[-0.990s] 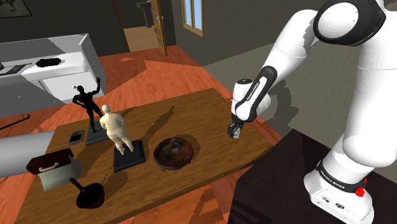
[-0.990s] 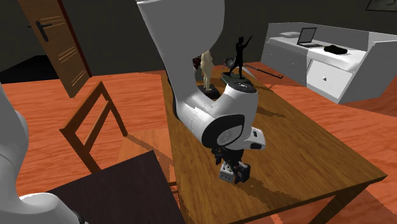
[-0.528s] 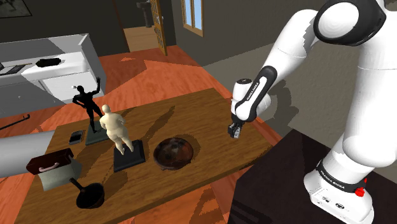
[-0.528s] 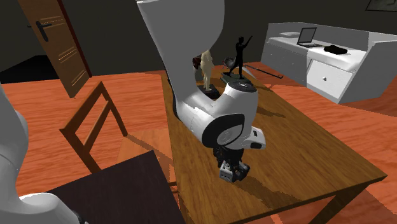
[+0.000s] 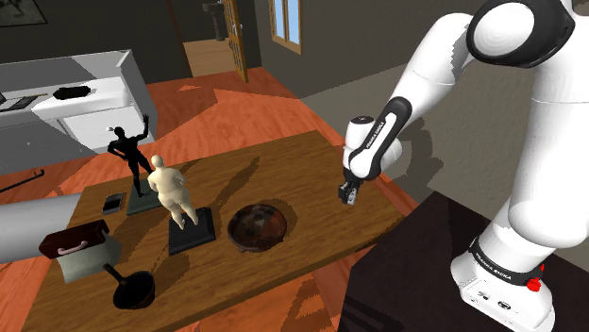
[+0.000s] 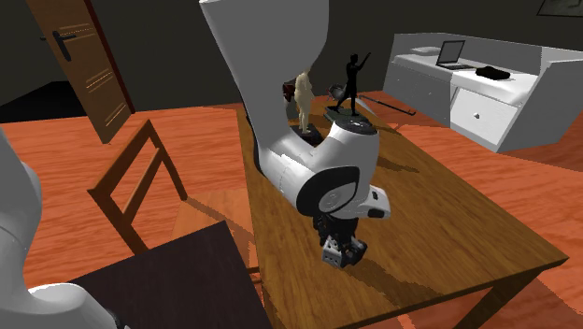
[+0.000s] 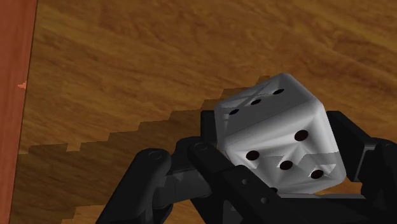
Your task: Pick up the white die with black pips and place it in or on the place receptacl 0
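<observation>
The white die with black pips (image 7: 280, 137) sits clasped between my two black fingers. The gripper (image 7: 283, 143) is shut on it just above the wooden table (image 7: 127, 76), and its shadow lies on the wood below. In the shoulder view the gripper (image 5: 347, 195) hangs low over the table's near right part, with the die (image 5: 350, 198) a pale speck at its tip. The second exterior view has the die (image 6: 330, 250) in the gripper (image 6: 338, 252) under the white wrist. A dark round bowl (image 5: 258, 226) rests on the table to the shoulder view's left of the gripper.
A cream figure (image 5: 173, 191) and a black figure (image 5: 130, 154) stand on dark bases beyond the bowl. A black pan (image 5: 133, 289), a dark box (image 5: 74, 241) and a small phone (image 5: 113, 201) lie further left. A wooden chair (image 6: 140, 182) stands beside the table. The table's edge (image 7: 16, 95) is close.
The fingers have closed on the die over the last second. Since half a second ago the arm and the die have barely moved.
</observation>
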Controlling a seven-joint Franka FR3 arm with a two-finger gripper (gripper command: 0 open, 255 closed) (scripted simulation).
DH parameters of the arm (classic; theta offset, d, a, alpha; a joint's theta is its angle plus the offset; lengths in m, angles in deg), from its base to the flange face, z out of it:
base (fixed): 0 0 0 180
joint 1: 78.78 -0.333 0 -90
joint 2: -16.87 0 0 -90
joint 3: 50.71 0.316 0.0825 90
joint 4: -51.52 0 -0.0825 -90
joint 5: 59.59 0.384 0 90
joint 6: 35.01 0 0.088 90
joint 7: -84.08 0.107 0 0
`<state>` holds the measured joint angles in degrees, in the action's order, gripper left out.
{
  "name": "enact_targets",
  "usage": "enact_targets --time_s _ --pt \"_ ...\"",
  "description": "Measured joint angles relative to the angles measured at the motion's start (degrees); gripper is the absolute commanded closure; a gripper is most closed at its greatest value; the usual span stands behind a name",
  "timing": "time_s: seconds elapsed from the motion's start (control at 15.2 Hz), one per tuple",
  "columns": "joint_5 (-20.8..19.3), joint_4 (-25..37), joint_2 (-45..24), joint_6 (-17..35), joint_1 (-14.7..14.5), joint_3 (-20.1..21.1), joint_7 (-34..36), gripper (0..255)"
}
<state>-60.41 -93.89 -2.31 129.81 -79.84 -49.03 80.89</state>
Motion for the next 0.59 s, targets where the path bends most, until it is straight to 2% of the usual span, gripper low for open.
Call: enact_targets --time_s 0.59 --pt "0.6 -1.2 7.7 -6.6 0.4 0.4 -0.5 255"
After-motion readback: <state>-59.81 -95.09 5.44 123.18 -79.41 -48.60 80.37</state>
